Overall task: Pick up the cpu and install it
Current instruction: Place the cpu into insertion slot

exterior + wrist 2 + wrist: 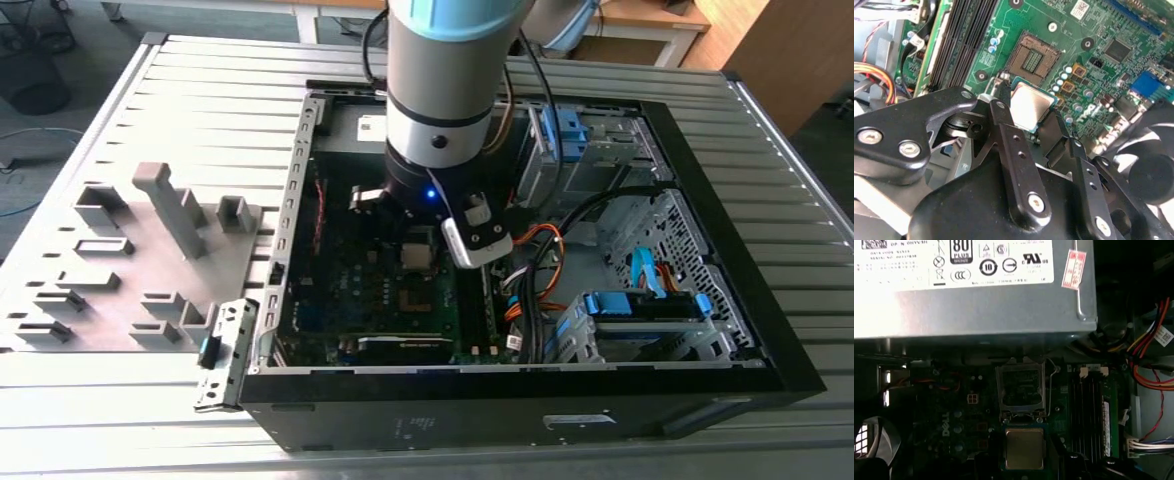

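Inside an open black computer case [400, 420] on a ribbed metal table [200, 90], the robot arm [434, 100] reaches down over the green motherboard [1094, 30] and hides much of it in the exterior view. The gripper [1031, 114] has its black, screw-studded fingers [1004, 125] closed on the edges of the cpu [1030, 105], a thin square chip with a dull silvery lid and a darker rim. The cpu is held just beside the bare socket [1033, 59], a square metal frame around a grid of fine contacts, and is not seated in it.

In the first wrist view the cpu [1024, 447] lies on the side of the socket [1020, 390] toward the grey sheet-metal power supply box [974, 310]. The box is cut off at the picture's edge and carries a white printed label [954, 260] and a small red-and-white sticker [1075, 270]. Black memory slots [1089, 410] run beside the socket. The fingertips there are lost in shadow. A grey plastic tray [120, 260] of blocks lies to the exterior view's left of the case.
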